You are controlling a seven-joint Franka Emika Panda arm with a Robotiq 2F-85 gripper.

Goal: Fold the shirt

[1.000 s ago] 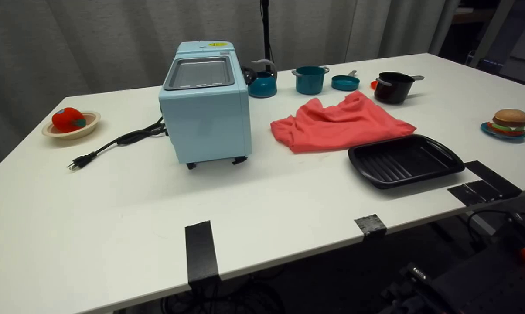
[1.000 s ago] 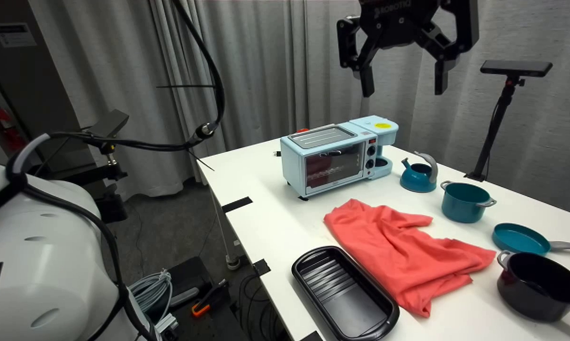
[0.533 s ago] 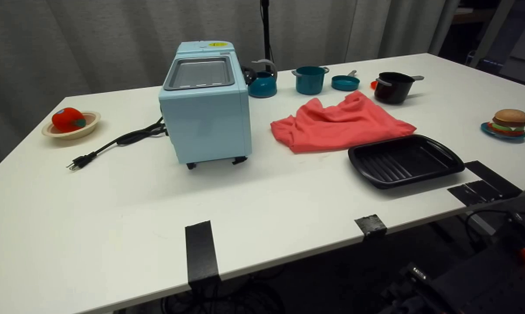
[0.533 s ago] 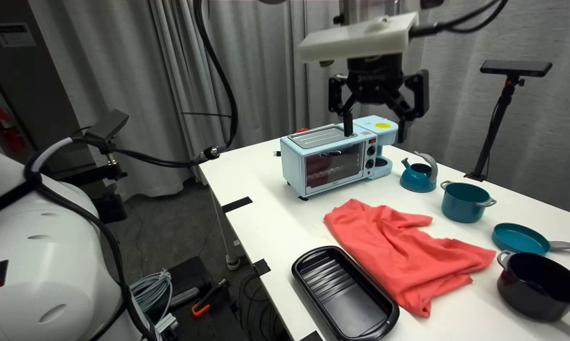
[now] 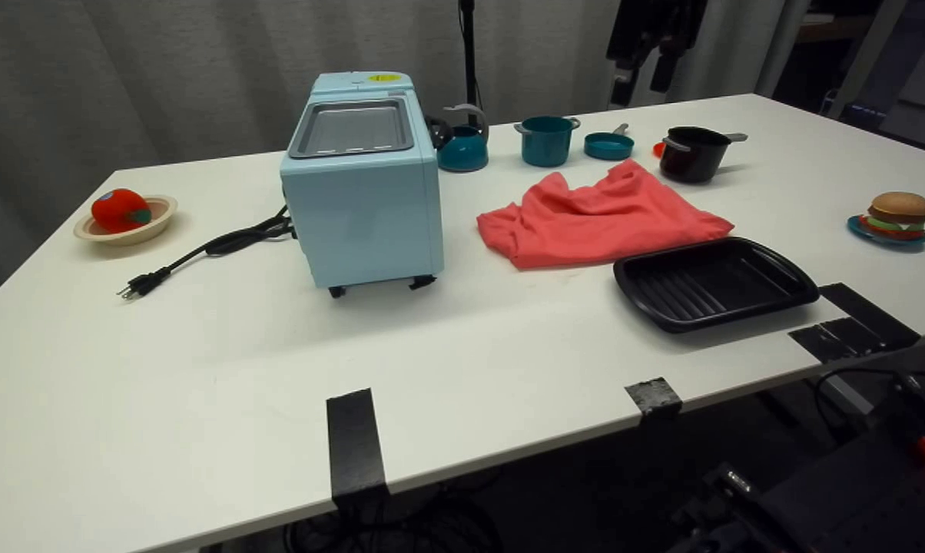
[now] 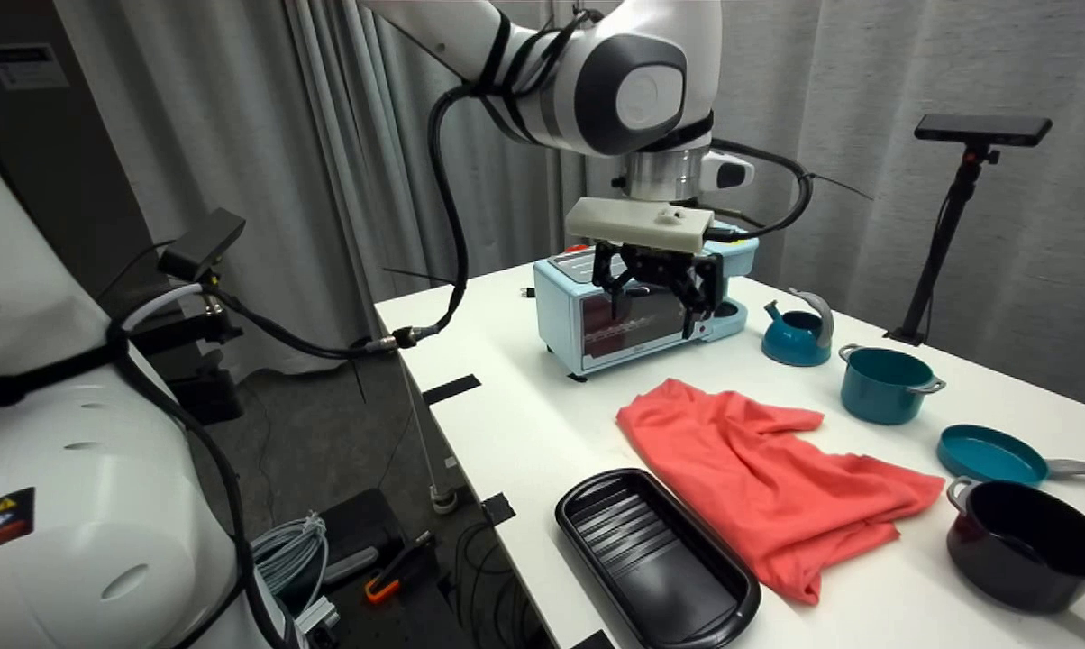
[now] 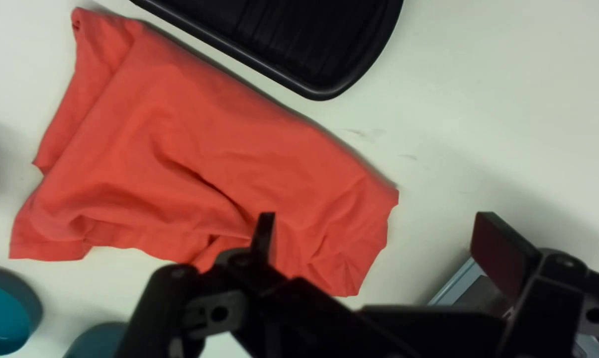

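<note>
In an exterior view, the black ribbed oblong tray (image 6: 673, 577) could be shoved if the rumpled coral-red fabric shirt (image 6: 759, 469), lying just beside it on the white tabletop (image 6: 524, 433), is dragged that way; through loose creases, a layer could be missed. Beyond, the black two-fingered gripper (image 6: 651, 324) is seen with jaws spread wide, nothing held or touched.

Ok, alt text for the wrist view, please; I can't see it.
A rumpled red shirt lies on a white table, partly hidden by the open pincer at the bottom. A black tray is cut off at the top; teal cookware shows at lower left.
</note>
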